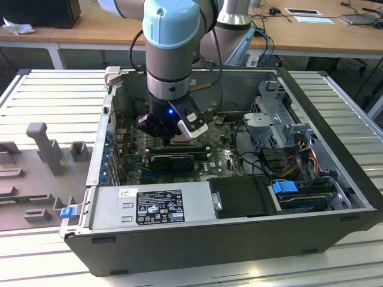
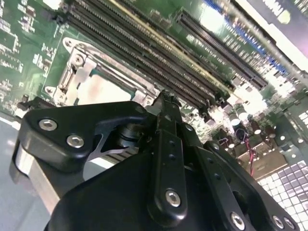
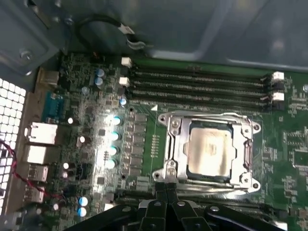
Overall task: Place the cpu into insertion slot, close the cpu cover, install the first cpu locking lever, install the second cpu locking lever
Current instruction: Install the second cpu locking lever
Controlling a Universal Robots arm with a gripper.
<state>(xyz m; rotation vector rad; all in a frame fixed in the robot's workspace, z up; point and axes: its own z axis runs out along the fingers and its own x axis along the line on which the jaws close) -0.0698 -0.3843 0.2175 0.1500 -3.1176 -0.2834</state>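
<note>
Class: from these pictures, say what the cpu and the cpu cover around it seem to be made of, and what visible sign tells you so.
The cpu: likely metal-topped, a dull silver-grey face with a soft, brushed-looking sheen.
The cpu cover: probably thin stamped steel or similar, a brighter silver frame with sharp glints along its bent edges.

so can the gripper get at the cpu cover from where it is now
Probably yes: the gripper sits right at the edge of the cpu cover, which lies flat over the cpu with nothing standing between them.
</note>
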